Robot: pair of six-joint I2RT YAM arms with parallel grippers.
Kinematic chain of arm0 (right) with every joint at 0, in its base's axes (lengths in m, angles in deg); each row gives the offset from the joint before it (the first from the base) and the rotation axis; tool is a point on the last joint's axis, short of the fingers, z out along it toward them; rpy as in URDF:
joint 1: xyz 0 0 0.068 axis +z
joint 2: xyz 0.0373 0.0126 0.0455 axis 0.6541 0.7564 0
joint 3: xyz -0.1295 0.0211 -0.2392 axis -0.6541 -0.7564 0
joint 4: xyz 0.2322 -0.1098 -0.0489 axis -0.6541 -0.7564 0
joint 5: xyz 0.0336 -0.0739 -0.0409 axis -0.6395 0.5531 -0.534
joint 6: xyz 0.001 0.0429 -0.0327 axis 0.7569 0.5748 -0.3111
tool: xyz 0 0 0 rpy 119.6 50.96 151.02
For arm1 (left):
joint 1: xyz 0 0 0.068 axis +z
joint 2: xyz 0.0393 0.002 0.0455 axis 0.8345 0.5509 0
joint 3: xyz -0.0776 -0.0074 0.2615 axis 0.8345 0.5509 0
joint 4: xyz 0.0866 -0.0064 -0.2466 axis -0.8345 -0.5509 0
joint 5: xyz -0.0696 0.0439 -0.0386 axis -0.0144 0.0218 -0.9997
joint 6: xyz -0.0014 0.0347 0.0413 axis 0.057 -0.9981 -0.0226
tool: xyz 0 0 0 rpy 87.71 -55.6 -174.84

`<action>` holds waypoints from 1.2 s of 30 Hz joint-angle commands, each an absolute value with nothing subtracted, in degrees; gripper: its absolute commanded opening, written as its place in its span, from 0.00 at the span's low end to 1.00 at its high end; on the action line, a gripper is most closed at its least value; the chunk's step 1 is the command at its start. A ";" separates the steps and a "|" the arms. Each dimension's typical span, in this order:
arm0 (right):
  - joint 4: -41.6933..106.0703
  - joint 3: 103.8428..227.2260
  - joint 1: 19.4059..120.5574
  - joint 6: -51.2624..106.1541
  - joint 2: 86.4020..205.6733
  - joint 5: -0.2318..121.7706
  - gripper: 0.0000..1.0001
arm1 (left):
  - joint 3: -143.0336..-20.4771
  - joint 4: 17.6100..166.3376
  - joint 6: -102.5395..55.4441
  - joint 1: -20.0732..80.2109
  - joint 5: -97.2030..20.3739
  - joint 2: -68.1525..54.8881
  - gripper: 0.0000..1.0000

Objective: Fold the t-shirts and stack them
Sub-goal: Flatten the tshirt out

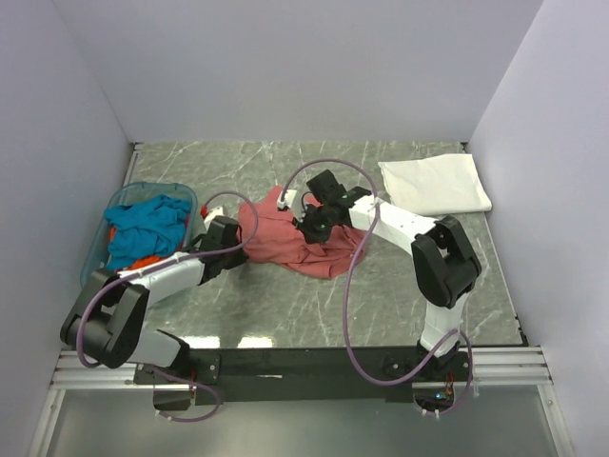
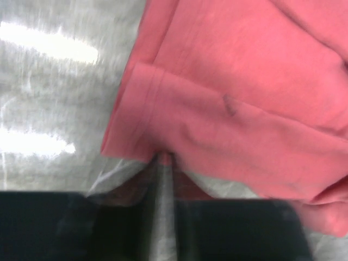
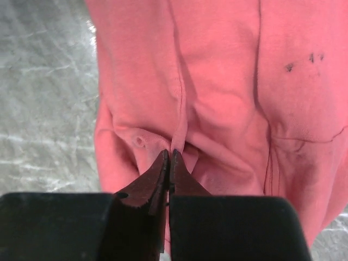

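The dusty-red t-shirt [image 1: 285, 243] lies bunched in the middle of the marbled table [image 1: 409, 281] with both arms on it, so I would say the fold of this shirt is in hand and far from finished. The left gripper [image 2: 165, 161] has its fingers pressed together on the hem of what looks like a sleeve at the shirt's left edge. The right gripper [image 3: 169, 159] is pinched tight on a ridge of cloth nearer the middle. A white t-shirt [image 1: 436, 184] sits folded flat at the far right, well apart, and a teal-blue t-shirt [image 1: 147, 224] with a scrap of orange cloth [image 1: 143, 259] under it lies in the translucent blue basket [image 1: 124, 193] on the left. Next, to my eye, the two grips must draw apart to spread the cloth flat before any crease is made, without either pinch slipping. The overhead view gives the whole layout but hides the fingertips. The wrist views show both pinches plainly, and a few dark specks [image 3: 289, 67] on the cloth, yet nothing of the basket or the white shirt.
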State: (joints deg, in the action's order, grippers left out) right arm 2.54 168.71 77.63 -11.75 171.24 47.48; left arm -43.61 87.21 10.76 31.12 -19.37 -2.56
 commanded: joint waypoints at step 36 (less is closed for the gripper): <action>-9.14 185.35 79.35 -15.05 144.15 42.66 0.00 | -39.74 99.80 -14.12 13.59 -40.78 -30.97 0.87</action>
State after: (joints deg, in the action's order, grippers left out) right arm -12.34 185.64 79.03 -15.86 147.48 42.83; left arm -40.50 97.62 -14.57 13.83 -41.44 -29.53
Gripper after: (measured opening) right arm 0.015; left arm 0.865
